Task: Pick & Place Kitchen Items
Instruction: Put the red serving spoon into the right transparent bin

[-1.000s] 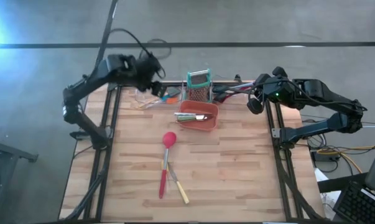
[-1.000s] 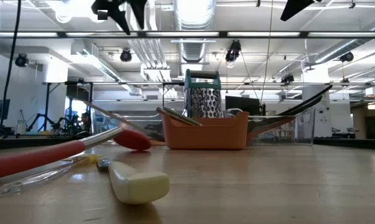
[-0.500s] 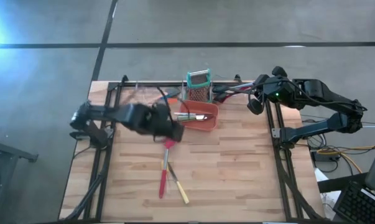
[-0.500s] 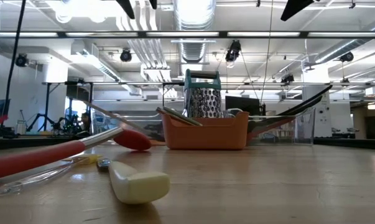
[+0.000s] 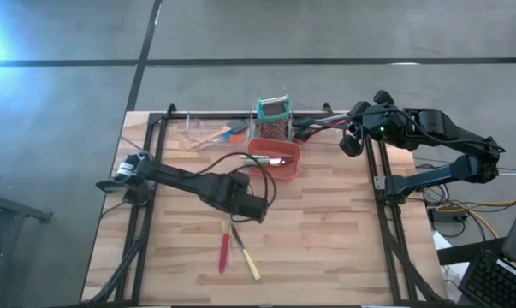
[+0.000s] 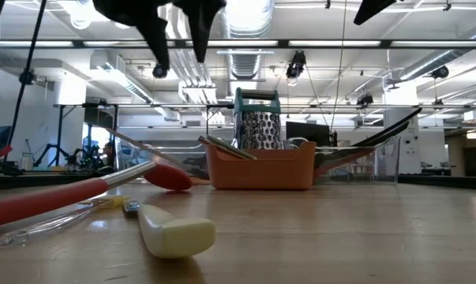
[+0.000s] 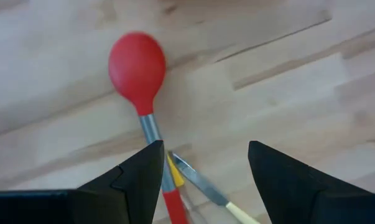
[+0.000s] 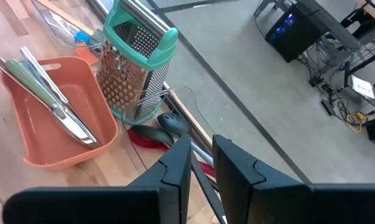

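Nearest us, in front of the red-orange bin [image 5: 274, 159], our left gripper [image 7: 203, 169] hangs with fingers apart over the red spoon [image 7: 139, 71], beside a yellow-handled knife [image 5: 247, 260]. In the bin lies a green-handled knife [image 8: 43, 93]. Beyond it, right of the bin, our right gripper [image 8: 201, 158] waits, fingers nearly together, empty.

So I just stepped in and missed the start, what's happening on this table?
The left gripper hangs over the middle of the table with fingers open, above the red spoon that lies beside a yellow-handled knife. Nothing is held. The red-orange bin already has a green-handled knife lying in it, with the box grater right behind. The right gripper waits at the table's far right edge.
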